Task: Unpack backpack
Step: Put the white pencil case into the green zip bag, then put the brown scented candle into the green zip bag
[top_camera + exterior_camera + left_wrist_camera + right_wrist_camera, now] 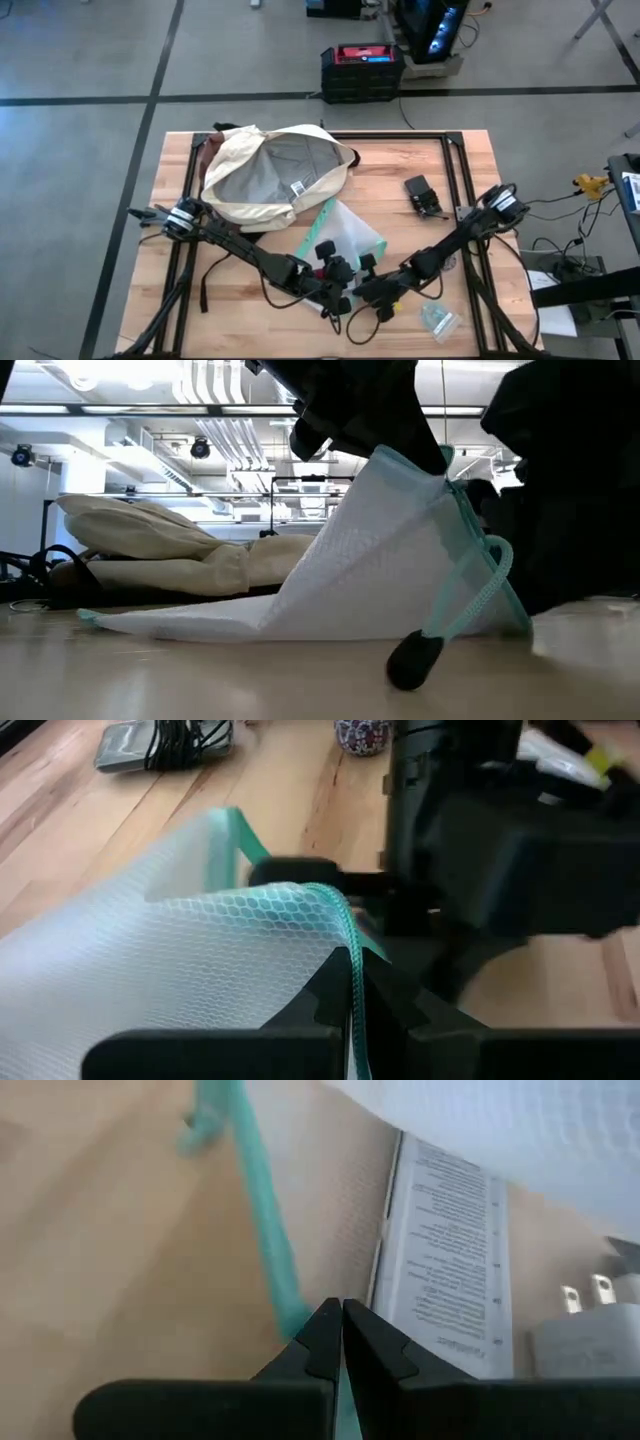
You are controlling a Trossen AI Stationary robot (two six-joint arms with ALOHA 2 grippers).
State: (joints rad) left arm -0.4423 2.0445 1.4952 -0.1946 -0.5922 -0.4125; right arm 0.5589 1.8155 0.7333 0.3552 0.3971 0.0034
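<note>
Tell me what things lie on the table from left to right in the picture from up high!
Backpack → clear teal-edged pouch → small black device → small clear packet near the front edge.

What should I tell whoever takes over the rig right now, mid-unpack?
Left gripper: shut on the clear pouch, pinching its teal edge, lifted at the table's front centre.
Right gripper: shut at the pouch's teal edge, right beside the left.
Backpack: lying open at the back left.
Done: pouch, black device and small packet lie outside the backpack.
Left: whether anything remains inside can't be seen.
</note>
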